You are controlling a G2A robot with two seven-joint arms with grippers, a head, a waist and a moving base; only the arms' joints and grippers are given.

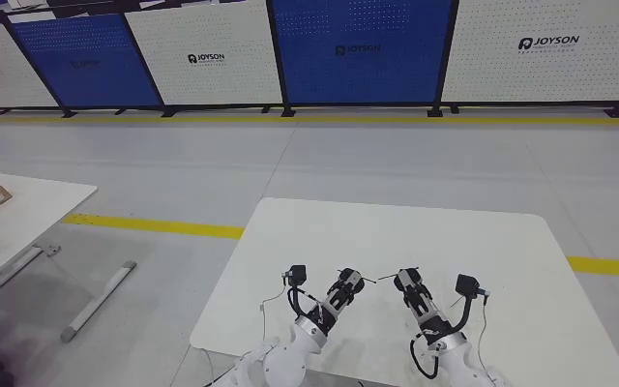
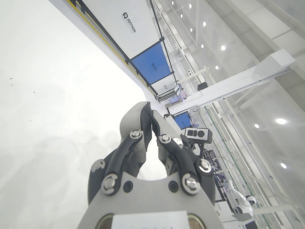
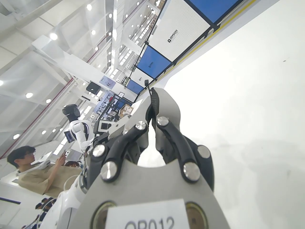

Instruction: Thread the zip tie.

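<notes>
Both arms are held well above the near part of the white table (image 1: 406,232). My right gripper (image 1: 399,279) (image 3: 151,107) is shut on a thin black zip tie (image 3: 148,87). Its square head (image 3: 146,82) sticks out just past the fingertips. In the top view a short black piece of the tie (image 1: 386,278) points from this gripper toward the left one. My left gripper (image 1: 354,281) (image 2: 151,117) is also shut, and a thin black strip (image 1: 367,281) pokes out of its tip toward the right gripper. The two tips face each other a small gap apart.
The table's far half is bare white surface. A second white table (image 1: 39,203) stands off to the left across the floor. A yellow floor line (image 1: 155,225) and blue and white panels (image 1: 358,48) lie behind.
</notes>
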